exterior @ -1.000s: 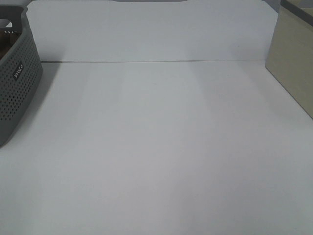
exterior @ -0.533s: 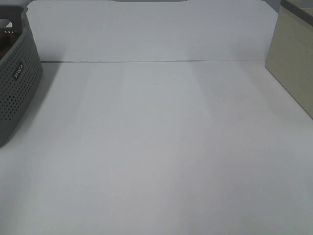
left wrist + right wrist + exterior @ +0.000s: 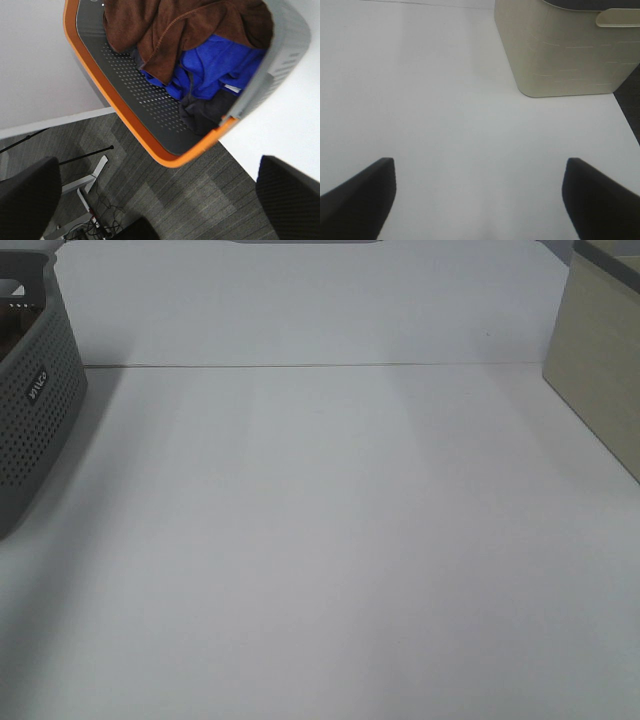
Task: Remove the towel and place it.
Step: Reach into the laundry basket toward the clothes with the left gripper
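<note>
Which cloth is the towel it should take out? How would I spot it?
Look at the grey perforated basket at the left edge of the white table. Inside, the towel lies heaped over the other cloths. It is the reddish-brown terry one, unlike the bright blue cloth and dark grey cloth beneath it.

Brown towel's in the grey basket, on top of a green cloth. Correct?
No. The cloth under the towel is blue, not green, as the left wrist view shows. The towel does lie in the grey basket, on top of it.
</note>
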Controlling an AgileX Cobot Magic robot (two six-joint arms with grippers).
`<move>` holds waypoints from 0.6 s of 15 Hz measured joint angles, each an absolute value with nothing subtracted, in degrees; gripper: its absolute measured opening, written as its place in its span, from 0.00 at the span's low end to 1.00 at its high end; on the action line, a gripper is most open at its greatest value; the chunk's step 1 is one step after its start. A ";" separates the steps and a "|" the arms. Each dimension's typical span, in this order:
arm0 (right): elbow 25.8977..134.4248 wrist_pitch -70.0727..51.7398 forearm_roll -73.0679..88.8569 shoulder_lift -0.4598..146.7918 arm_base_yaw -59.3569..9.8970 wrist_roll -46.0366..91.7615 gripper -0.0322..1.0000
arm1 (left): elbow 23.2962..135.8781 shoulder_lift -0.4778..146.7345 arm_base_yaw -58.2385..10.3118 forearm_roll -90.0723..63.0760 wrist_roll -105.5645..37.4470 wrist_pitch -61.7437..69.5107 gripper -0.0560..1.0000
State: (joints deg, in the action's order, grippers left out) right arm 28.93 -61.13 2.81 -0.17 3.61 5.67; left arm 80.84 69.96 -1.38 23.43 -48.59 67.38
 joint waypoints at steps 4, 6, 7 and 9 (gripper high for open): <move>28.93 -61.13 2.81 -0.17 3.61 5.67 0.87 | 98.78 96.77 3.21 20.45 -52.31 66.86 0.98; 28.93 -61.13 2.81 -0.17 3.61 5.67 0.87 | 101.41 102.96 6.30 16.79 -54.77 66.58 0.98; 28.93 -61.13 2.81 -0.17 3.61 5.67 0.87 | 102.44 106.40 8.25 15.01 -56.67 66.29 0.98; 28.93 -61.13 2.81 -0.17 3.61 5.67 0.87 | 103.08 111.10 10.66 13.98 -59.24 65.72 0.98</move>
State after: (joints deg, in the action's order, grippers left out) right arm 28.93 -61.13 2.81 -0.17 3.61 5.67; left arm 103.08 111.10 10.66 13.98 -59.24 65.72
